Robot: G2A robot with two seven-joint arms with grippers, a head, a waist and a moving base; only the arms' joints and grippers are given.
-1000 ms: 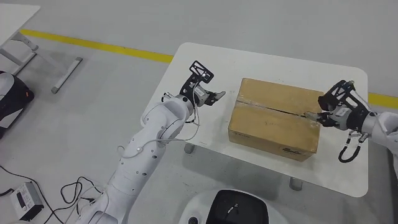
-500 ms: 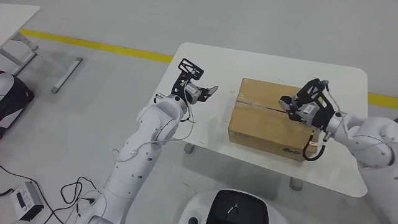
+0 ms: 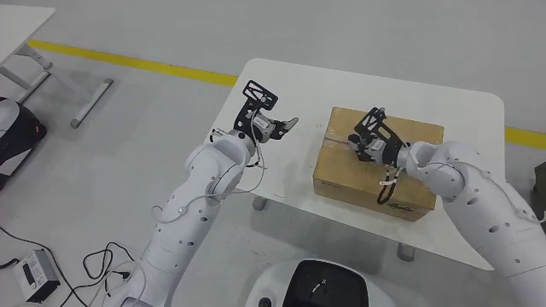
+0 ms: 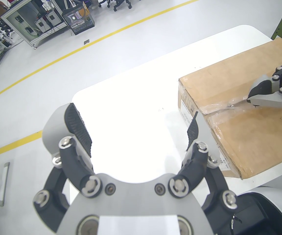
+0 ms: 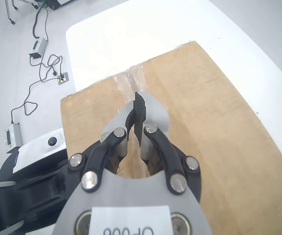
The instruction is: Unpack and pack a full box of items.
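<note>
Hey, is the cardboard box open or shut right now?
Shut. The box has its top lying flat and closed, with clear tape on its middle seam.

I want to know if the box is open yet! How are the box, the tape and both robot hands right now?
box: closed, flaps down, flat on the table.
tape: wrinkled, stuck along the seam between the flaps.
left hand: open, empty, above the table beside the box.
right hand: shut, tips on the taped seam on top of the box.
</note>
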